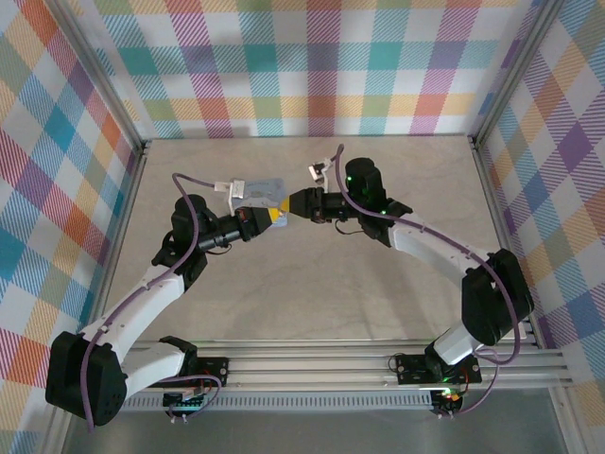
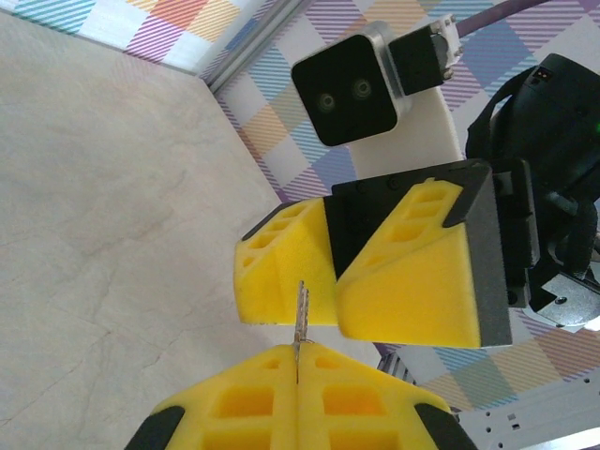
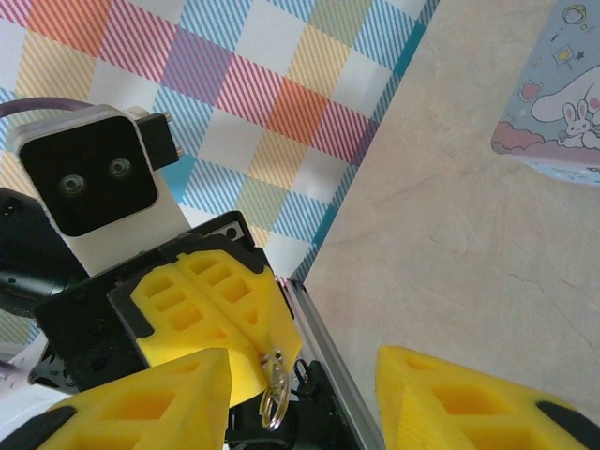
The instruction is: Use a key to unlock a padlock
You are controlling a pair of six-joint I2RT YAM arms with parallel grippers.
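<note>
Above the middle of the table [image 1: 312, 303], the left gripper [image 2: 298, 361] is clenched on a key [image 2: 302, 314]. In the left wrist view its blade juts from the fingertips towards 12 o'clock. A small metal ring [image 3: 274, 389] hangs at those fingertips. Facing it tip to tip, the right gripper [image 3: 302, 366] is released, fingers well apart. Just beyond, at 11 o'clock, sits a pale blue cartoon tin [image 1: 266, 188].

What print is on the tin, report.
Cartoon bunnies on pale blue; tin clearest in right wrist view.
</note>
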